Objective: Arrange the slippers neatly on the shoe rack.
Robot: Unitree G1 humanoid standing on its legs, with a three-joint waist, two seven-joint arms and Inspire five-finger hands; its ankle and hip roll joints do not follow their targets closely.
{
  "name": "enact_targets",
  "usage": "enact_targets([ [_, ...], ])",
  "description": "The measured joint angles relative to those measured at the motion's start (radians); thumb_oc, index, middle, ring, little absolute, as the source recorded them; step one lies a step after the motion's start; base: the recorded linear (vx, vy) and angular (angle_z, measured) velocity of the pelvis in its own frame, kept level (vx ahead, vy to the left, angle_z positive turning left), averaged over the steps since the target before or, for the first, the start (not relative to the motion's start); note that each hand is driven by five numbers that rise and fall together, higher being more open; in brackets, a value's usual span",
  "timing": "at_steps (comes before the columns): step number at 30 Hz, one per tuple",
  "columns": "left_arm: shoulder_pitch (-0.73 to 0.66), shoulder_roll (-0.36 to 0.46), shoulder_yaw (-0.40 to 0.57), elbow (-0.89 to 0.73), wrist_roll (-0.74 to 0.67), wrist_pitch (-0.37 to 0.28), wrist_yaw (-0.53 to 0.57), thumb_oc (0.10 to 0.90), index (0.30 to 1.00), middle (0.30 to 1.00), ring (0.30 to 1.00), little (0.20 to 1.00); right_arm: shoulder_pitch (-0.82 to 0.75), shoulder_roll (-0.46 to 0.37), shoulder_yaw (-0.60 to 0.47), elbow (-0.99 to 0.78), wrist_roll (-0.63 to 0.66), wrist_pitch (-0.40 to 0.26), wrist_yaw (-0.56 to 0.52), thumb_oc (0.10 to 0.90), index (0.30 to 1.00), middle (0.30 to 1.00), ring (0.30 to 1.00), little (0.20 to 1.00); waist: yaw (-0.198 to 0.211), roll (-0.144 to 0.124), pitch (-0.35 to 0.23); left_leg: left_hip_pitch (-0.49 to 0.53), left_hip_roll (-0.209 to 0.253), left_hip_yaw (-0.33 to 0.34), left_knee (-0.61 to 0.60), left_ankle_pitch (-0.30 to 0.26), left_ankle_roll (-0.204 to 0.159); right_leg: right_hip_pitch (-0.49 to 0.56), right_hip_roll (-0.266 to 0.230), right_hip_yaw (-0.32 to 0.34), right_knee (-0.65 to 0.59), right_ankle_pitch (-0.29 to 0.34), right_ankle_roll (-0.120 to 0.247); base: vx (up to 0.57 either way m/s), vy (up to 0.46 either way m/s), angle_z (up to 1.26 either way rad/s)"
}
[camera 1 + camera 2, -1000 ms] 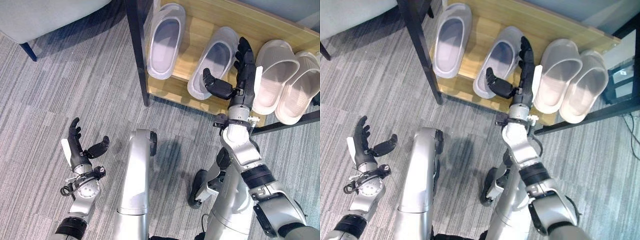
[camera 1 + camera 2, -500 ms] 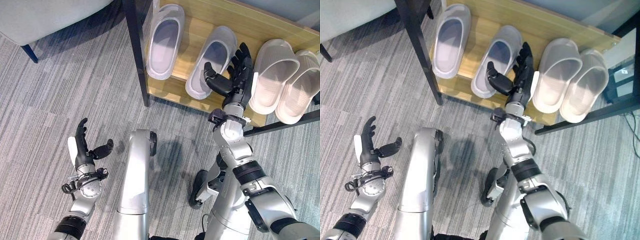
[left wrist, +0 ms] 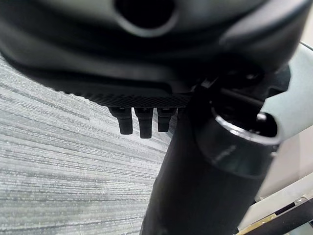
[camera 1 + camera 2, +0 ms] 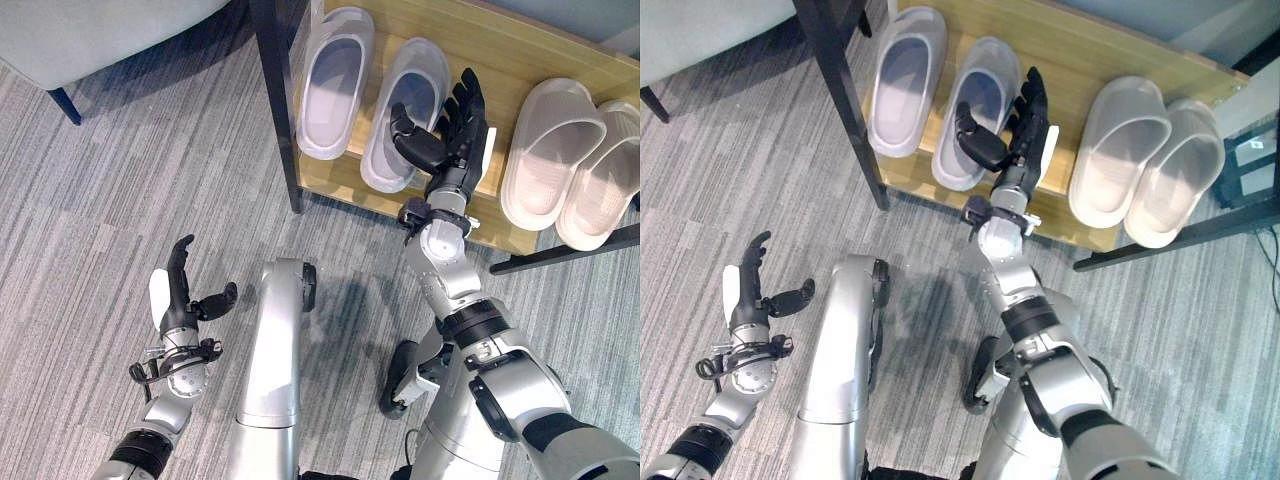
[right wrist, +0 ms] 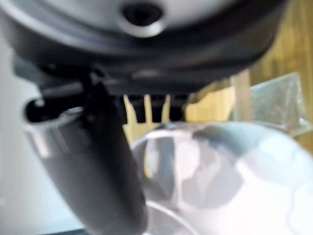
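Four slippers lie on the wooden shoe rack (image 4: 560,55): a lilac pair (image 4: 335,80) at the rack's left end and a beige pair (image 4: 575,160) on its right. The right robot hand (image 4: 450,140) rests against the second lilac slipper (image 4: 405,110), fingers straight, thumb over its heel; contact underneath is hidden. The left robot hand (image 4: 180,300) hangs open above the carpet (image 4: 120,200), holding nothing.

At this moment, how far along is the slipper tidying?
All four slippers sit on the rack. The white pair lies together on the right. The right hand, open, pushes the second grey slipper beside the first. Left: squaring it up. The left hand hangs open.
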Motion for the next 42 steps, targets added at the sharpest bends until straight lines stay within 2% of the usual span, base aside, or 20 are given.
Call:
enact_targets([
  [7,0.001,0.006,-0.018,0.010,0.000,0.000,0.017,0.800,0.900,0.900,0.900,0.900,-0.060,0.002,0.013,0.074,0.000,0.000,-0.021,0.800,0.900,0.900,0.900,0.900,0.013,0.005,0.001,0.000,-0.011,0.000,0.000,0.000,-0.001,0.005,-0.003,0.000,0.001,-0.006,0.004,0.01,0.003,0.02],
  [16,0.004,0.008,-0.032,0.016,0.001,-0.001,0.017,0.800,0.900,0.900,0.900,0.900,-0.061,-0.003,0.009,0.074,-0.019,0.000,-0.047,0.800,0.900,0.900,0.900,0.900,0.017,0.006,0.001,0.000,-0.012,0.002,0.002,0.000,-0.001,0.005,-0.004,0.003,0.007,-0.009,0.005,0.00,0.002,0.00],
  [23,0.004,0.008,-0.034,0.038,0.013,-0.001,0.017,0.800,0.900,0.900,0.900,0.900,-0.061,-0.025,-0.018,0.057,-0.143,0.001,-0.089,0.800,0.900,0.900,0.900,0.900,0.015,0.007,0.001,0.000,-0.013,0.001,0.006,-0.001,-0.001,0.004,-0.004,0.004,0.012,-0.010,0.004,0.00,0.000,0.00],
  [26,0.007,0.008,-0.034,0.038,0.041,-0.001,0.018,0.800,0.900,0.900,0.900,0.900,-0.060,-0.069,-0.020,0.037,-0.187,0.006,-0.090,0.800,0.900,0.900,0.900,0.900,0.016,0.007,0.001,0.000,-0.017,0.001,0.006,-0.001,-0.001,0.004,-0.004,0.005,0.014,-0.012,0.006,0.00,0.000,0.00],
  [34,0.010,0.008,-0.033,0.038,0.071,-0.001,0.023,0.800,0.900,0.900,0.900,0.900,0.007,-0.084,-0.025,-0.177,-0.310,0.020,-0.103,0.800,0.900,0.900,0.900,0.900,-0.001,0.007,0.001,0.000,-0.018,0.002,0.006,-0.001,-0.003,0.004,-0.004,0.006,0.015,-0.016,0.006,0.00,0.000,0.00],
  [35,0.009,0.008,-0.033,0.038,0.081,-0.001,0.024,0.800,0.900,0.900,0.900,0.900,0.080,-0.091,-0.022,-0.284,-0.340,0.022,-0.092,0.800,0.900,0.900,0.900,0.900,-0.002,0.007,0.000,0.000,-0.019,0.002,0.006,-0.002,-0.003,0.004,-0.004,0.006,0.015,-0.016,0.006,0.00,0.000,0.00],
  [36,0.010,0.008,-0.033,0.038,0.081,0.000,0.024,0.800,0.900,0.900,0.900,0.900,0.104,-0.092,-0.021,-0.312,-0.353,0.022,-0.084,0.800,0.900,0.900,0.900,0.900,-0.004,0.007,0.000,0.000,-0.019,0.002,0.007,-0.002,-0.003,0.004,-0.003,0.006,0.015,-0.016,0.006,0.00,0.000,0.00],
  [42,0.025,0.008,-0.034,0.038,0.105,0.001,0.025,0.800,0.900,0.900,0.900,0.900,0.250,-0.093,0.005,-0.382,-0.375,0.025,-0.010,0.800,0.900,0.900,0.900,0.900,-0.029,0.006,0.000,-0.001,-0.018,0.000,0.014,-0.003,-0.006,0.002,-0.001,0.007,0.023,-0.016,0.006,0.00,0.000,0.00],
])
